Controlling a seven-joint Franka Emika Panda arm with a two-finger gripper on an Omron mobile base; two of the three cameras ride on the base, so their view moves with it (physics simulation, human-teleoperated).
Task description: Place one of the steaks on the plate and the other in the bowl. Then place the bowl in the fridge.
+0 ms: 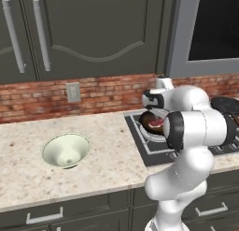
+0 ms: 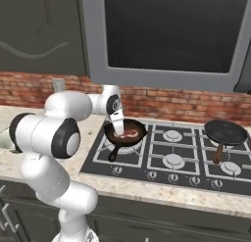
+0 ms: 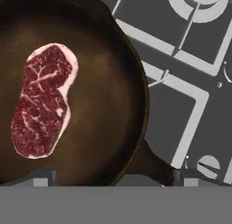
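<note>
One steak (image 3: 43, 100), red with white fat streaks, lies flat in a black frying pan (image 3: 104, 82) on the stove's front-left burner. The same steak (image 2: 128, 133) shows from the right base as a pink slab in the pan (image 2: 125, 131). My gripper (image 3: 115, 178) hangs open just above the pan, nothing between its fingers, with the steak off to one side of the gap. It points down over the pan's near rim (image 2: 119, 130). The pale cream-green bowl (image 1: 65, 150) stands empty on the counter left of the stove. The plate and the fridge are out of view.
A second black pan (image 2: 225, 132) with a brown handle sits on the stove's back-right burner. The dark cooktop (image 2: 171, 162) has several burners and front knobs. A brick backsplash (image 1: 93, 97) and dark cabinets run behind the speckled counter (image 1: 107, 164).
</note>
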